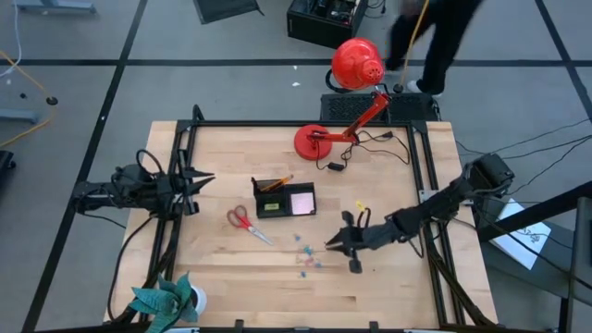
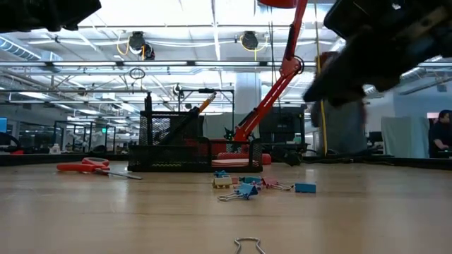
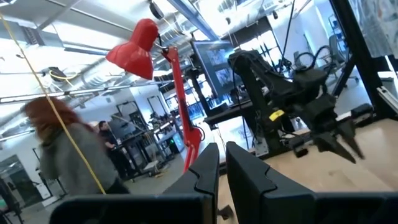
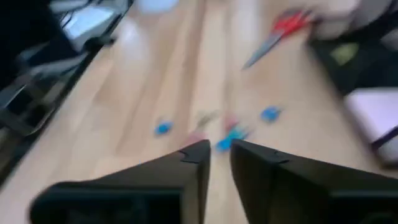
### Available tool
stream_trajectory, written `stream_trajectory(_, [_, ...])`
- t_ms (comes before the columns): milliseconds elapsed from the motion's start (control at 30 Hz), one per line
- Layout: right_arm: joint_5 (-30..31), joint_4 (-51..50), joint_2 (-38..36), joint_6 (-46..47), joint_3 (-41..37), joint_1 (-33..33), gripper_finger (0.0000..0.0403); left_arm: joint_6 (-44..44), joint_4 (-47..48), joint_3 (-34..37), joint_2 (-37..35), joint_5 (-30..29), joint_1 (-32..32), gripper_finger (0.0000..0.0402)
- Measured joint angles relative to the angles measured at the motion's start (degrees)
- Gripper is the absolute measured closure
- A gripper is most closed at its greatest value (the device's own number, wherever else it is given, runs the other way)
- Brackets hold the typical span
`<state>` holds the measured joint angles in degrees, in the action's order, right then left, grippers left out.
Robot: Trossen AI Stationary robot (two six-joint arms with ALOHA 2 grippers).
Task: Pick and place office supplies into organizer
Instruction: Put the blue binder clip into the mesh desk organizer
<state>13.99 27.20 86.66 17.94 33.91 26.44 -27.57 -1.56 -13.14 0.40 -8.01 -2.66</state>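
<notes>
The black organizer (image 1: 271, 201) stands mid-table with an orange pencil (image 1: 279, 181) and dark pens leaning in it, and the pink notepad (image 1: 302, 201) at its right end. Red-handled scissors (image 1: 244, 221) lie flat to its near left. Small blue, teal and pink clips (image 1: 306, 255) are scattered on the wood before it, and a yellow tag is on my right arm. My right gripper (image 1: 340, 252) hovers slanting down just right of the clips (image 4: 231, 135), fingers a little apart, nothing between them. My left gripper (image 1: 199, 180) is pulled back at the left edge, shut and holding nothing.
A red desk lamp's base (image 1: 313, 141) and cable (image 1: 375, 141) take up the far middle, and its head (image 1: 356, 63) hangs beyond the far edge. A teal plant (image 1: 166, 301) stands at the near left corner. A bare wire clip (image 2: 247, 245) lies near the front. A person (image 1: 435, 37) walks behind the table.
</notes>
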Motion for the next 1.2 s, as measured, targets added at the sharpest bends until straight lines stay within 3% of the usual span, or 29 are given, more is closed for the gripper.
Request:
stream_trajectory(167, [-0.5, -11.8, 1.6, 2.0, 5.2, 1.1, 0.0274, 0.0, 0.0, 0.0, 0.0, 0.0, 0.0, 0.0366])
stream_trajectory(400, [-0.5, -11.1, 3.4, -3.1, 8.0, 1.2, 0.0216, 1.3, -0.2, 0.0, 0.0, 0.0, 0.0, 0.0366])
stream_trajectory(567, [-5.0, -11.1, 9.6, -5.4, 14.8, 1.0, 0.0213, 1.4, -0.5, 0.0, 0.3, 0.0, 0.0, 0.0366])
stream_trajectory(800, [-13.4, -20.4, 19.3, -8.7, 26.6, -1.2, 0.0222, 1.1, 0.2, 0.0, 0.7, -0.2, 0.0, 0.0366])
stream_trajectory(967, [-18.4, -20.5, 22.5, -9.3, 28.3, -3.3, 0.0222, 2.6, 0.6, 0.0, 0.7, -0.2, 0.0, 0.0366])
stream_trajectory(1200, [-18.8, -19.7, 22.9, -10.8, 28.4, -4.2, 0.0222, 3.7, 1.0, 0.0, 0.7, -0.1, 0.0, 0.0366])
